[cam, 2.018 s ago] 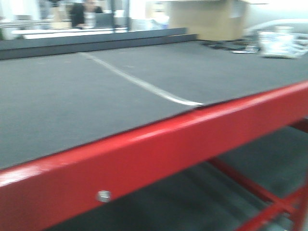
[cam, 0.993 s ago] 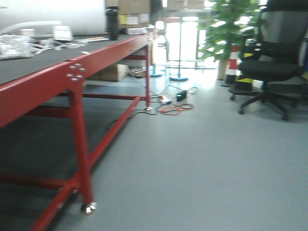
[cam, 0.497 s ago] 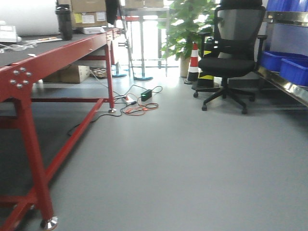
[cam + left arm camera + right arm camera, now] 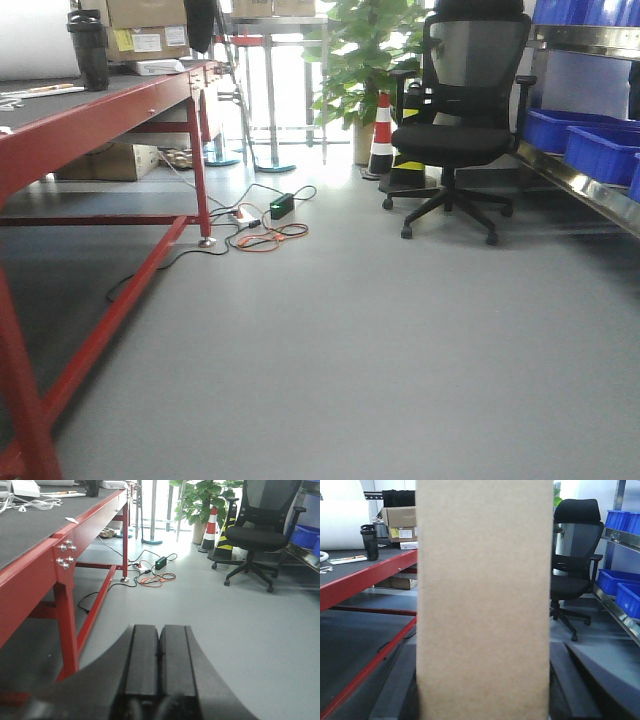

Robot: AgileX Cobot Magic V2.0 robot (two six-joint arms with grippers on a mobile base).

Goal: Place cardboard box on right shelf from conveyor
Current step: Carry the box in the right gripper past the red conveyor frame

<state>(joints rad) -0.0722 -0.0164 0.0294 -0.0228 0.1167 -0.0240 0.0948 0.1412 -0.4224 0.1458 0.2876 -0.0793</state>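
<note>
Tan cardboard box [image 4: 482,600] fills right-wrist view only; left gripper [image 4: 159,634] closed.

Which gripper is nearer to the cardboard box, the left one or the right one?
Right. The right gripper is shut on the cardboard box, which stands upright between its fingers. The left gripper is shut and empty above the floor, with no box in its view.
</note>
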